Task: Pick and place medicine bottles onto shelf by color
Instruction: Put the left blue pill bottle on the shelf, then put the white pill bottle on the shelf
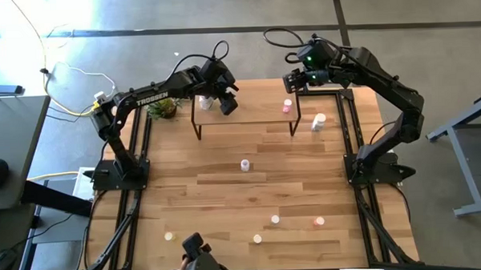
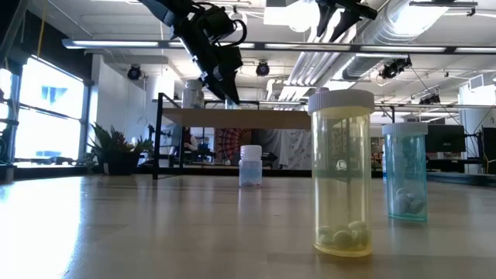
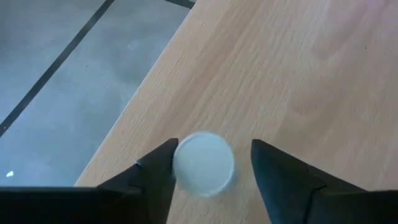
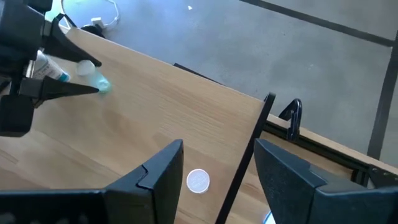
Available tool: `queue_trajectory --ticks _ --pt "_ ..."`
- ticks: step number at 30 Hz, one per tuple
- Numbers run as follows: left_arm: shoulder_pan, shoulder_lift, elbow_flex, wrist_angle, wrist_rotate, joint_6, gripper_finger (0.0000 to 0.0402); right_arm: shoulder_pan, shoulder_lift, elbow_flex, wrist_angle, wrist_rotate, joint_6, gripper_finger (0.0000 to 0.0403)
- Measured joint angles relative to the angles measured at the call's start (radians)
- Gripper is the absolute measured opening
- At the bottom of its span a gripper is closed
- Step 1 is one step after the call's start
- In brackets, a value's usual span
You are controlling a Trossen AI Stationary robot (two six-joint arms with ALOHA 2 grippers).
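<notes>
Left hand point(image 3: 211, 177) above the shelf point(image 1: 248, 111) near its left end, fingers spread around a white-capped bottle point(image 3: 203, 163) standing on the board, right hand point(image 4: 217, 180) spread and empty over the shelf's right end, pink bottle point(image 1: 287, 107) there, other bottles scattered on the tabletop point(image 1: 226, 191)
</notes>
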Motion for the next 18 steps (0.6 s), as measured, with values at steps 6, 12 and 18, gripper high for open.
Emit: queue_trajectory --ticks 6,12,18 --pt "0.0 0.0 0.045 -0.027 0.0 0.0 0.0221 0.0 0.0 0.0 0.0 0.045 -0.079 0.0188" --pt "0.0 -0.001 0.157 -0.086 0.0 -0.002 0.0223 -0.005 -0.016 0.0 0.0 0.117 -0.194 0.0188" --pt "-0.012 -0.01 0.274 -0.209 0.004 -0.004 0.0223 -0.037 -0.05 0.0 -0.009 0.146 -0.281 0.0188"
